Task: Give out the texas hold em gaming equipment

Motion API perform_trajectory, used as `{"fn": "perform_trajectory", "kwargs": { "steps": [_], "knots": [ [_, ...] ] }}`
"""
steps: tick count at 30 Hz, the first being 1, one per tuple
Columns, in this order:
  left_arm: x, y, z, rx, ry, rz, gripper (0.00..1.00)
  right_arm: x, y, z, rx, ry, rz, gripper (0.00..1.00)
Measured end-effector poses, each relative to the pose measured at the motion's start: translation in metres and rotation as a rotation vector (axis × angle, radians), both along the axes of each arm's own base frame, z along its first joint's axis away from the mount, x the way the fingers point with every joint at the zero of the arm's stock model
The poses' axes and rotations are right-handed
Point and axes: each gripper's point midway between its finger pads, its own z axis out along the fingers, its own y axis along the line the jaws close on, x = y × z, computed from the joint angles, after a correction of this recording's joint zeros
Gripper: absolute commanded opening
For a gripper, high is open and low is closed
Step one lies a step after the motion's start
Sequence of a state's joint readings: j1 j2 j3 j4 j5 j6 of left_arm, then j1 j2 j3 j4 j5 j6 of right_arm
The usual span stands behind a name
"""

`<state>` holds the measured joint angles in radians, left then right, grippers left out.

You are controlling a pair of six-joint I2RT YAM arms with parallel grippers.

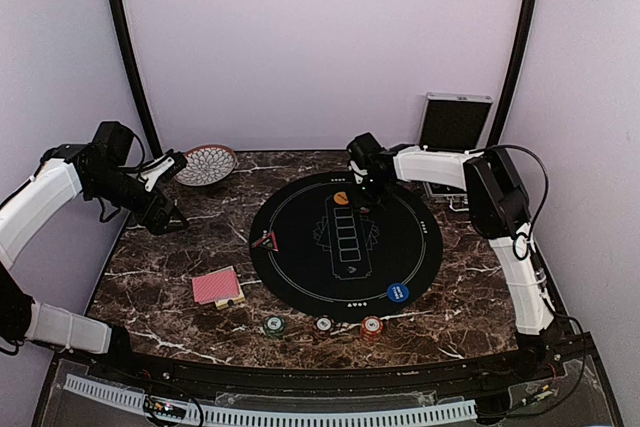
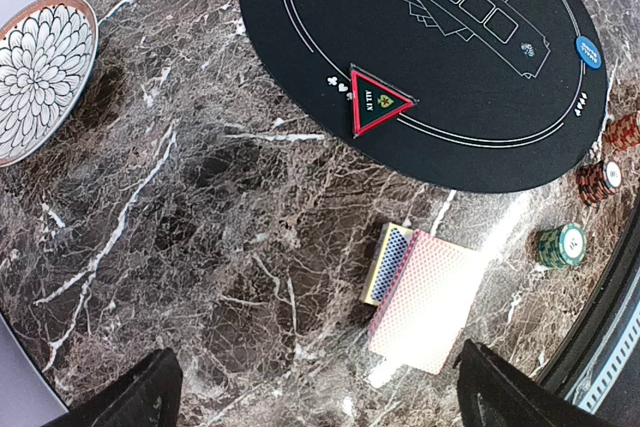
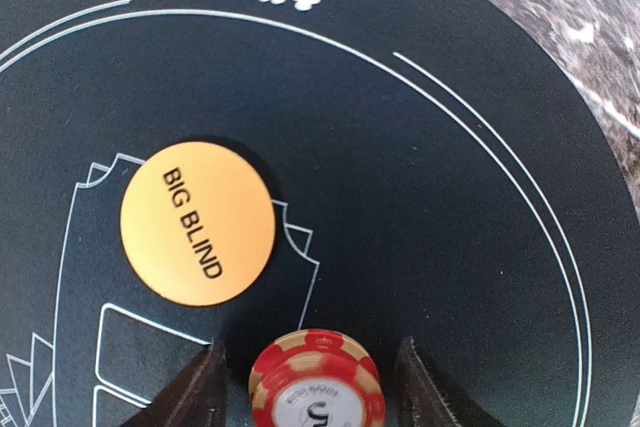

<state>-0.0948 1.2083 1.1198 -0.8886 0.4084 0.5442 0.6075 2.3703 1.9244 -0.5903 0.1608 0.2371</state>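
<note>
A small stack of red poker chips point(image 3: 315, 387) stands on the black round mat point(image 3: 430, 147), between the fingers of my right gripper point(image 3: 312, 392). The jaws are open, with gaps on both sides of the stack. An orange "BIG BLIND" disc point(image 3: 197, 222) lies just ahead of it. In the top view my right gripper point(image 1: 365, 191) is at the mat's far side. My left gripper point(image 2: 320, 417) is open and empty above bare marble, at the table's left in the top view point(image 1: 168, 219). A red-backed deck point(image 2: 425, 297) lies partly over a blue-backed deck point(image 2: 390, 262) nearby.
Green point(image 1: 273, 325), black point(image 1: 324, 324) and red point(image 1: 371, 327) chip stacks sit along the near edge. A blue disc point(image 1: 397, 292) and a red-edged triangle point(image 1: 264, 240) lie on the mat's rim. A patterned bowl point(image 1: 207, 163) stands back left, a silver case point(image 1: 455, 122) back right.
</note>
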Motion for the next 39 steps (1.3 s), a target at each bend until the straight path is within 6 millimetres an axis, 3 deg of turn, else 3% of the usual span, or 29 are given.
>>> {"fn": "perform_trajectory", "kwargs": {
  "steps": [10, 15, 19, 22, 26, 30, 34, 39],
  "knots": [
    [0.000, 0.000, 0.000, 0.001, 0.000, -0.001, 0.99, 0.000, 0.005, 0.016, 0.007, -0.021, 0.016, 0.63],
    [0.000, 0.000, 0.000, 0.001, -0.001, -0.002, 0.99, -0.019, 0.009, 0.062, 0.016, -0.078, 0.047, 0.66],
    [0.000, 0.000, 0.000, 0.002, 0.000, -0.001, 0.99, -0.074, 0.025, 0.110, 0.050, -0.124, 0.127, 0.72],
    [0.000, 0.000, 0.000, 0.002, 0.001, -0.002, 0.99, -0.131, 0.038, 0.128, 0.067, -0.127, 0.215, 0.78],
    [-0.001, 0.000, 0.000, 0.004, -0.001, -0.003, 0.99, -0.221, 0.042, 0.112, 0.047, -0.034, 0.341, 0.86],
    [-0.001, 0.000, 0.000, 0.003, -0.002, -0.006, 0.99, -0.283, 0.023, 0.086, 0.008, 0.091, 0.390, 0.90],
    [-0.001, -0.001, 0.000, 0.003, -0.002, -0.009, 0.99, -0.323, 0.016, 0.077, -0.001, 0.162, 0.413, 0.91],
    [-0.002, -0.001, 0.000, 0.003, -0.002, -0.010, 0.99, -0.349, 0.017, 0.069, 0.003, 0.206, 0.438, 0.91]
  ]
}}
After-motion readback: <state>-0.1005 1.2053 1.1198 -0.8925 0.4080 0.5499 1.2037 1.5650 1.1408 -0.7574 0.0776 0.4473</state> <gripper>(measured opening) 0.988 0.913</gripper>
